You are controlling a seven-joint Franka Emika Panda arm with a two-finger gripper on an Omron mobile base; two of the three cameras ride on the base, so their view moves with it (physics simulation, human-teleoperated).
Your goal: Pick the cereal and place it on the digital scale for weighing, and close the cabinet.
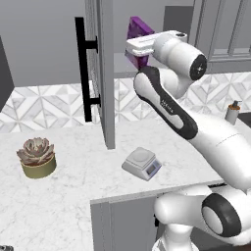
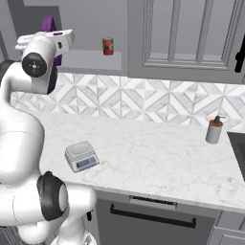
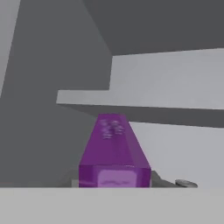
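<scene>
Cereal (image 3: 113,151) is pinched between my jaws, which are pressed in on its two sides; in the hand view the purple box fills the space right ahead of my gripper (image 3: 114,183), its narrow edge turned up toward the camera. In the left base view the box (image 1: 138,30) stands up behind my hand (image 1: 142,46), at the open cabinet (image 1: 100,73), level with its shelf. Whether its bottom edge touches the shelf or hangs just clear I cannot tell. I hold it across its thin depth because that is the only width my fingers can span, and a side grip should keep the box upright for setting down.

The cabinet's door stands swung out over the counter (image 1: 68,196), its black bar handle (image 1: 84,73) facing away from the shelf; it is open so that I could reach in, and closing it is not yet done. A small red can (image 2: 108,46) sits farther along the shelf, well apart from my hand.

The digital scale (image 1: 142,163) waits near the counter's front edge, below and just beside the open door, platter bare. I judge the next move to be drawing the box out past the door and lowering it there. A potted succulent (image 1: 37,157) and a soap dispenser (image 2: 214,130) stand toward opposite ends of the counter, well away from that path.
</scene>
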